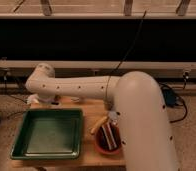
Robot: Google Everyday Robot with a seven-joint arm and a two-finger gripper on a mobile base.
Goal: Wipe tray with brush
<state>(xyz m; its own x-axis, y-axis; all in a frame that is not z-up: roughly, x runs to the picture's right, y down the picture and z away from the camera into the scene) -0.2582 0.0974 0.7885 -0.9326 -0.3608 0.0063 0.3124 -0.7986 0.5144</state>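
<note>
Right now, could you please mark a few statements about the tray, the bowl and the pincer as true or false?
1. The green tray lies on the left part of the wooden table. True.
2. The orange-red bowl sits inside the tray. False: it stands on the table, to the tray's right.
3. The pincer hovers over the bowl. False: it is shut and sits at the arm's far-left end, beyond the tray's far rim and largely hidden by the arm.
4. The robot's arm stretches from right to left beyond the tray's far rim. True.
</note>
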